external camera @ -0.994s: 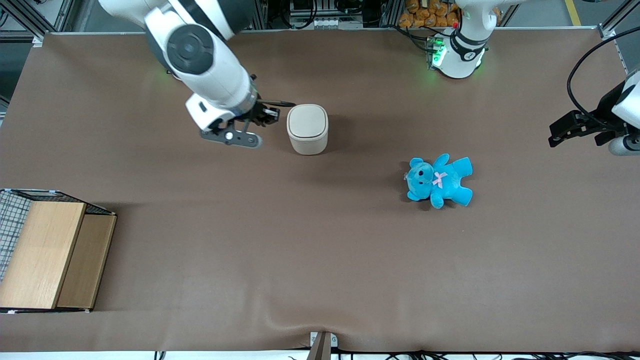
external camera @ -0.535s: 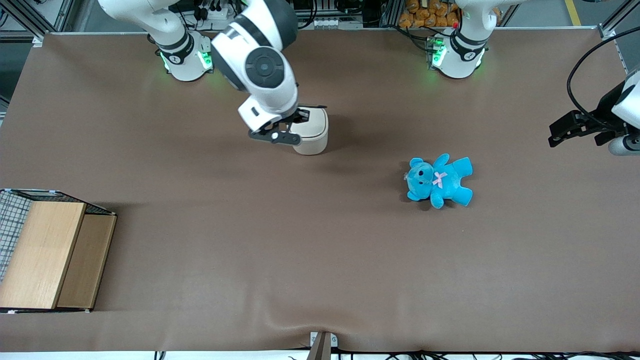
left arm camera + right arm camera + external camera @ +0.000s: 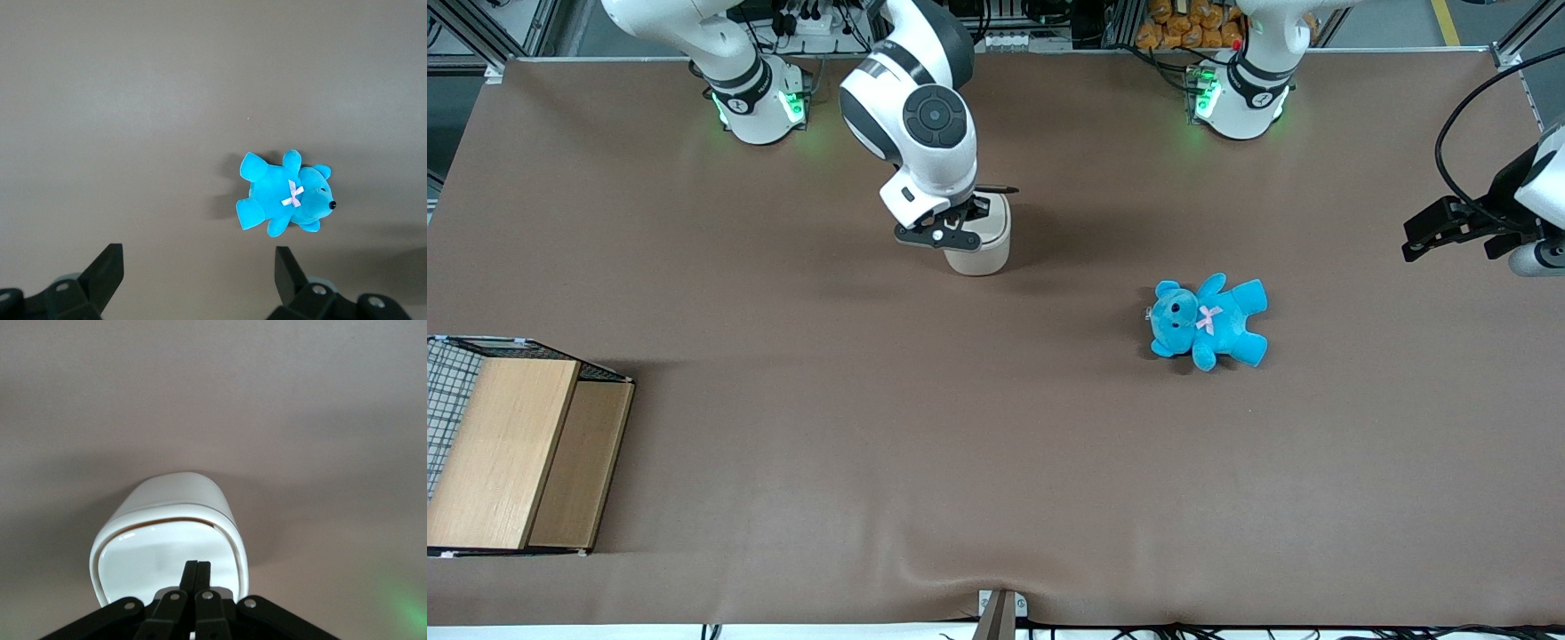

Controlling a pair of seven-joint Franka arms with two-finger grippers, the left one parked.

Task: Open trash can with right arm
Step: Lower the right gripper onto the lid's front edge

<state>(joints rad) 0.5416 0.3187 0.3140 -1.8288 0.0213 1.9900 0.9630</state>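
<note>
Cream-white trash can [image 3: 985, 252] on brown table [image 3: 996, 444], lid down, right arm [image 3: 920, 124] above it, gripper [image 3: 197, 577] fingers pressed together over lid, blue teddy [image 3: 1208, 321] toward parked arm's end.

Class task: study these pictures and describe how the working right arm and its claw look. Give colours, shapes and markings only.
The right arm has glossy white rounded shells, dark-grey bands and a round dark-grey joint cap. Its base glows green. The claw, above the trash can, is black with two slim fingers, shut, on riveted linkage bars.
</note>
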